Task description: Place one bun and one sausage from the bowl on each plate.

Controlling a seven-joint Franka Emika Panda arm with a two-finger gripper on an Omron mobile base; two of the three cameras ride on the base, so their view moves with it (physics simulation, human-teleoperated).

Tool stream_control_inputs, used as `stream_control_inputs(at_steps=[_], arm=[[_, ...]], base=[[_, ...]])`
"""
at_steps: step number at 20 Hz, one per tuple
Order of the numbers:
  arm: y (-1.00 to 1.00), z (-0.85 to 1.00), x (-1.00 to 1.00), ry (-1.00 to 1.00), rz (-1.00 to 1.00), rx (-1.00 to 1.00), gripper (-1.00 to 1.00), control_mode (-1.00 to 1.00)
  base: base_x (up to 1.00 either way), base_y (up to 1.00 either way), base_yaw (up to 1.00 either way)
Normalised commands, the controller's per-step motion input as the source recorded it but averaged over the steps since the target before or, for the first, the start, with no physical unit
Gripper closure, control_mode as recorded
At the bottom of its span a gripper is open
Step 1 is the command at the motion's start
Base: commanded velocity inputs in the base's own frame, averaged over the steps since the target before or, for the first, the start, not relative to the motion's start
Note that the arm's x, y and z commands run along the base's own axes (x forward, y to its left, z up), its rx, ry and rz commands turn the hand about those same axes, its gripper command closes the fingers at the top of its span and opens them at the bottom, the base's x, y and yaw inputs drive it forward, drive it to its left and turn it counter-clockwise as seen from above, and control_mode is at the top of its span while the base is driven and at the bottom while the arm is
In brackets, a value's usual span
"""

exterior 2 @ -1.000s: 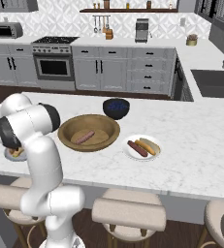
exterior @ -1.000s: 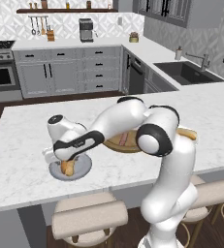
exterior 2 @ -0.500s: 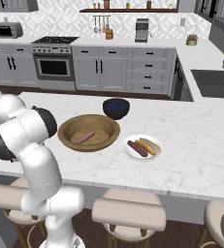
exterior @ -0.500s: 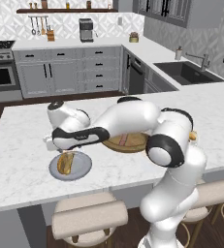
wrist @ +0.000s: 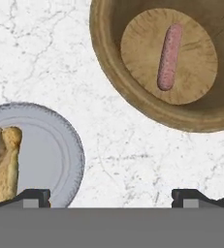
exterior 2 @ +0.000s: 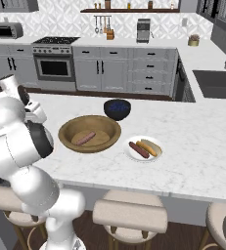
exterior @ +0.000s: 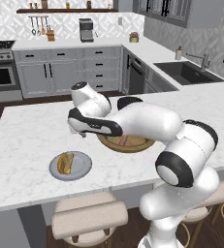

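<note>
The brown wooden bowl (exterior 2: 89, 133) holds one pink sausage (exterior 2: 86, 138), which lies on the bowl's flat bottom (wrist: 169, 56). A bun (exterior: 65, 162) lies on the matte grey plate (exterior: 79, 169), left of the bowl (exterior: 128, 143). On the glossy white plate (exterior 2: 143, 155), right of the bowl, a sausage (exterior 2: 138, 149) and a bun (exterior 2: 150, 146) lie side by side. My gripper (exterior: 81, 131) hangs open and empty above the counter, between grey plate (wrist: 60, 145) and bowl rim (wrist: 108, 58). In the hand view its fingertips (wrist: 33, 196) stand wide apart.
A small dark blue bowl (exterior 2: 117, 108) stands behind the wooden bowl. The white marble island (exterior: 26, 131) has stools (exterior 2: 129, 215) along its near edge. My own arm crosses over part of the wooden bowl in the left base view.
My gripper has risen off the grey plate and moved right toward the wooden bowl, staying open. The bun stays on the grey plate.
</note>
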Motion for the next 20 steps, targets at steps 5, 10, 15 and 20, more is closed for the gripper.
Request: stream_control_inputs(at_steps=[5,10,15,20], arm=[[-1.0,0.08,0.01,0.01,-0.18,0.12,-1.0,-1.0],[-1.0,0.0,0.17,0.07,-0.13,0.16,-1.0,-1.0],[-0.82,0.0,0.54,0.02,-0.06,0.14,-1.0,-1.0],[-0.35,-0.14,0.66,0.12,0.0,0.01,-1.0,-1.0]], base=[[0.0,0.0,0.0],[0.0,0.0,0.0],[0.0,0.0,0.0],[0.0,0.0,0.0]])
